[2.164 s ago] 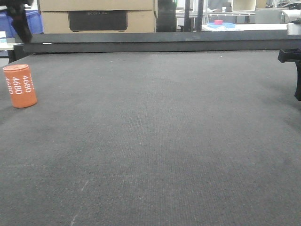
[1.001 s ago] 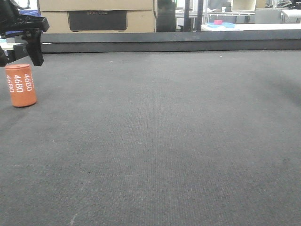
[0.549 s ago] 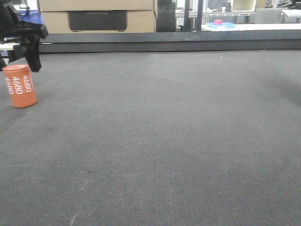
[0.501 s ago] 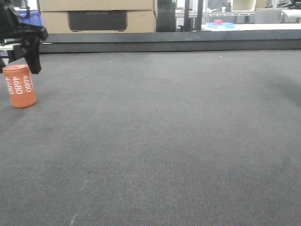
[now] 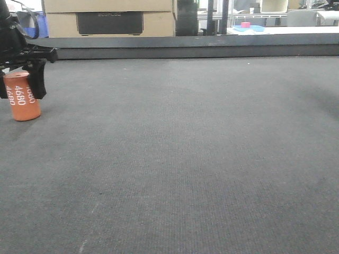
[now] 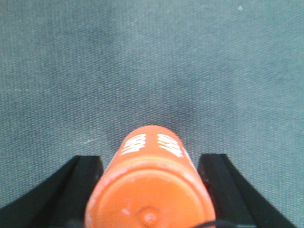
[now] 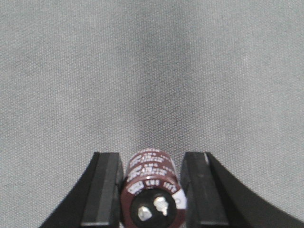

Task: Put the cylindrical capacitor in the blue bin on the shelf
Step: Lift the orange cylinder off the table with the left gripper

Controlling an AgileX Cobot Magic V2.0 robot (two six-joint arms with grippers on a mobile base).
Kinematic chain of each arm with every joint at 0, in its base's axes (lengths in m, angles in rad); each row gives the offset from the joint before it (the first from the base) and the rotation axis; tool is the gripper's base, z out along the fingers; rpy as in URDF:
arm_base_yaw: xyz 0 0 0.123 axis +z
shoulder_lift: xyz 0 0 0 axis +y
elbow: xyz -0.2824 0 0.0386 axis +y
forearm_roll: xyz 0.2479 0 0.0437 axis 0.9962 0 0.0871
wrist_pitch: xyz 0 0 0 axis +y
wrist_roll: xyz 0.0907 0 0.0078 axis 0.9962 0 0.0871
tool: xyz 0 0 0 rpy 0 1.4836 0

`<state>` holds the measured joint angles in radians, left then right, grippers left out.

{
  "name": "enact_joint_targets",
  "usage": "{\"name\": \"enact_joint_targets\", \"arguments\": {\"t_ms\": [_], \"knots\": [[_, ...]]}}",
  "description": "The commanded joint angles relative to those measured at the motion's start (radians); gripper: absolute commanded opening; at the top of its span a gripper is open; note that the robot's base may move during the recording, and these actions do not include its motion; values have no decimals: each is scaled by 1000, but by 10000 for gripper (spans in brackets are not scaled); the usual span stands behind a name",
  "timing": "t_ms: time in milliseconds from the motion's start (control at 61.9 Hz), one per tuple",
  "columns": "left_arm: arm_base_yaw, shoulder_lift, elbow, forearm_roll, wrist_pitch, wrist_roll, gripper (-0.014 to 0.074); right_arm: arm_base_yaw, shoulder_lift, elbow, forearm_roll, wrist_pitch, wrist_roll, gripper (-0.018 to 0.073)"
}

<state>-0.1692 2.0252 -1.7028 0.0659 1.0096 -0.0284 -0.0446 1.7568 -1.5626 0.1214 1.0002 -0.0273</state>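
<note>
The cylindrical capacitor (image 5: 20, 100), an orange can marked "4680", stands upright at the far left of the dark mat. My left gripper (image 5: 20, 84) is down over it, open, with one black finger (image 5: 38, 79) on each side. In the left wrist view the orange can (image 6: 151, 190) fills the gap of my left gripper (image 6: 151, 160); the fingers stand beside it. My right gripper (image 7: 151, 159) is shut on a second, dark maroon can (image 7: 152, 185) with two metal terminals. It is out of the front view. The shelf is not in view.
The dark grey mat (image 5: 185, 148) ends at a raised dark rail (image 5: 185, 50) at the back. Behind it are cardboard boxes (image 5: 108, 18), a blue bin (image 5: 39, 24) at far left and a blue tray (image 5: 249, 27) at right.
My left gripper has come down from above and behind the orange can to straddle it. The can has stayed in place. The right gripper left the front view over a second ago.
</note>
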Motion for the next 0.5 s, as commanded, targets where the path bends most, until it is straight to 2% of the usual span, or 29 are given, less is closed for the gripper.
{"name": "enact_joint_targets", "arguments": {"t_ms": [0, 65, 323, 484], "knots": [[-1, -2, -6, -3, 5, -9, 6, -4, -11, -2, -11, -15, -4, -165], [-1, -4, -10, -3, 16, -9, -112, -4, -13, -2, -11, -13, -4, -165], [-3, -97, -24, -25, 16, -9, -111, -1, -86, 0, -2, -42, -4, -165], [-19, -202, 6, -66, -112, 2, -111, -1, -158, 77, -2, -154, -4, -165]]}}
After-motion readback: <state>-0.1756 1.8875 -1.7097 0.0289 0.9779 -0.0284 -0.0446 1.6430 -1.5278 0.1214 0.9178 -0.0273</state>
